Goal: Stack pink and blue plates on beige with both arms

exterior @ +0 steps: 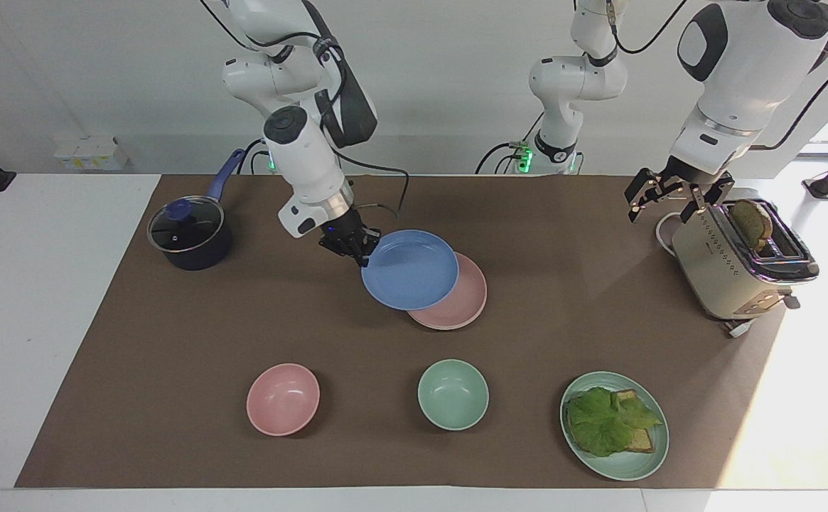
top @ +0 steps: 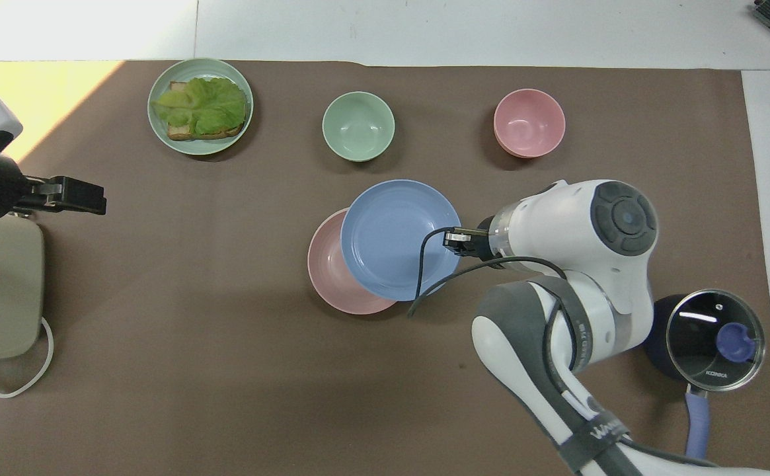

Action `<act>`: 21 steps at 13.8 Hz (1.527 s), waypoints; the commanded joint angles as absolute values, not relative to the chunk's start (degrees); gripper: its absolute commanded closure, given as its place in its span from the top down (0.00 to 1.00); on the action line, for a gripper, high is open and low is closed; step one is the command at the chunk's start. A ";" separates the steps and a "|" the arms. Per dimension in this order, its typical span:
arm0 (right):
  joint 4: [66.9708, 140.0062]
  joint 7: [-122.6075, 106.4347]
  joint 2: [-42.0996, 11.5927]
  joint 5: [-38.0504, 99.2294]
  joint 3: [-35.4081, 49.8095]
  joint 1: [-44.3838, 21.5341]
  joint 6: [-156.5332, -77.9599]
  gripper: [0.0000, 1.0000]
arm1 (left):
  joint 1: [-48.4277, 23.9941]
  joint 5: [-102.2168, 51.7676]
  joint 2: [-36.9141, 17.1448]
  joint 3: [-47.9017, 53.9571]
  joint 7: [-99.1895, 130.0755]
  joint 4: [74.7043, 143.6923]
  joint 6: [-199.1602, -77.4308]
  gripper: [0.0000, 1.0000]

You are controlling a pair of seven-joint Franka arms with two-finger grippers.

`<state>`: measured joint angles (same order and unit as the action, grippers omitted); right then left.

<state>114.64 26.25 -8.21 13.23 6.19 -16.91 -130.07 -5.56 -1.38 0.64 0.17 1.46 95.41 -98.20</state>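
Held plate (exterior: 409,269) partly over table plate (exterior: 460,307), bowls (exterior: 453,394) farther out.

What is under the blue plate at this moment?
The pink plate lies on the mat partly under the raised blue plate, which the right tool holds by its rim. Most of the pink plate is covered.

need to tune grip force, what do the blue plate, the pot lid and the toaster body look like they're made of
Blue plate: probably matte plastic or melamine; even colour, soft sheen, thin rim.
Pot lid: looks like clear glass in a metal rim, with a blue knob; it shows a sharp reflection and the dark inside of the pot.
Toaster body: cream, satin, likely painted metal or plastic; cannot tell which. Its top trim looks like shiny chrome.
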 commanded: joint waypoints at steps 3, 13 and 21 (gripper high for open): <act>110.92 34.17 -16.51 11.34 5.71 -22.58 -134.90 0.00 | -5.19 -0.62 0.70 0.44 1.05 95.10 -97.29 1.00; 111.27 36.12 -13.37 9.41 5.28 -22.33 -130.18 1.00 | -5.18 -0.62 0.70 0.44 1.05 95.10 -97.29 1.00; 111.36 30.87 -3.88 3.09 5.10 -13.47 -119.99 1.00 | -5.10 -0.62 0.70 0.44 1.05 95.10 -97.29 1.00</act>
<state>110.68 33.93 -7.19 5.33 4.72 -16.98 -123.20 -5.56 -1.38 0.64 0.17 1.46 95.41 -98.20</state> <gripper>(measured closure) 0.000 0.000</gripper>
